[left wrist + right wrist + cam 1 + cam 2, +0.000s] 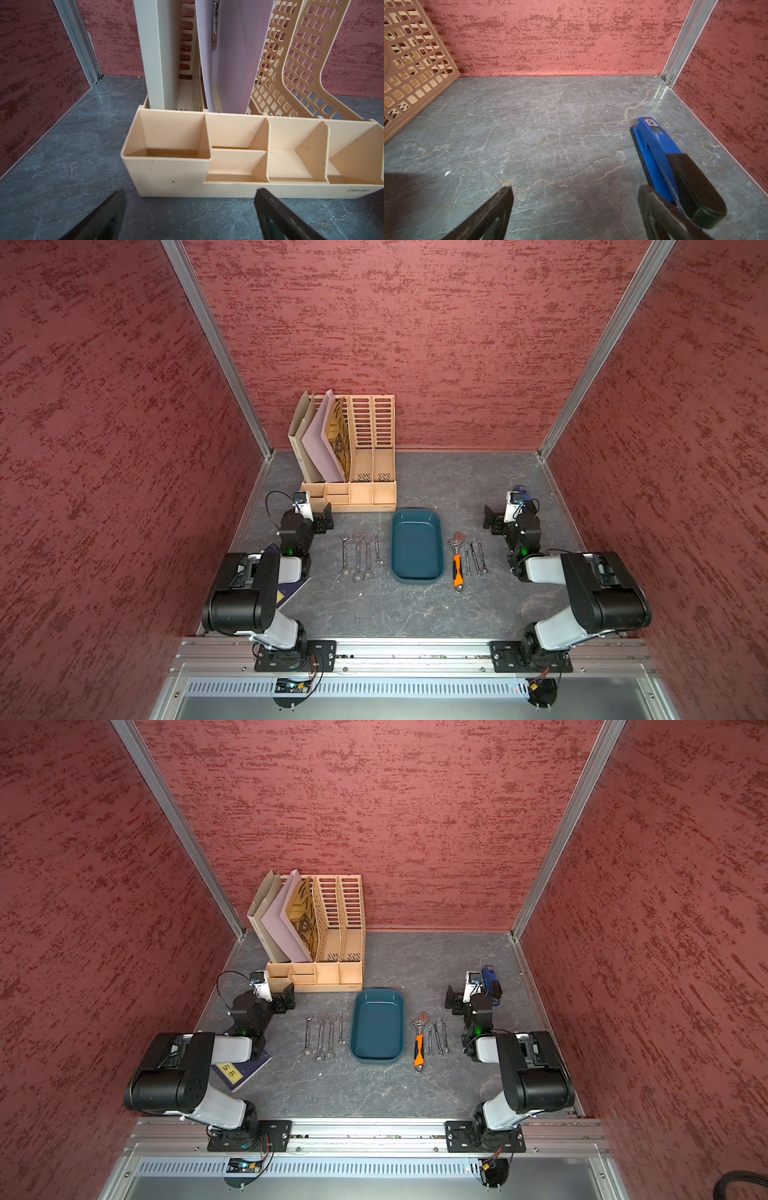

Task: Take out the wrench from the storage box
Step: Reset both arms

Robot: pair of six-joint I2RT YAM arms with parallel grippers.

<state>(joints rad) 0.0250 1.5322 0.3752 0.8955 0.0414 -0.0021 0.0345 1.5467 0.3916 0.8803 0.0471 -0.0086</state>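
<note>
Wrenches of shiny silver metal (359,558) are not in either tool. The left tool (190,192) stands wide and holds nothing. The right tool (575,188) stands wide and holds nothing too.

The left tool is just in front of the tall beige plastic file rack (172,176), so a quick swing could bump it. The right tool has one finger right by a blue stapler (654,149), so a turn could push that away.

Farther in, the shallow dark teal plastic storage box (417,549) looks empty. Four silver wrenches lie in a row on the grey tabletop (415,614) just beside it, on the left arm's side. An orange-handled wrench (457,562) and three small silver wrenches (474,558) lie on the other side.

I think the job is done. A new grab into the box would find nothing and could shove the box into the wrenches beside it.
</note>
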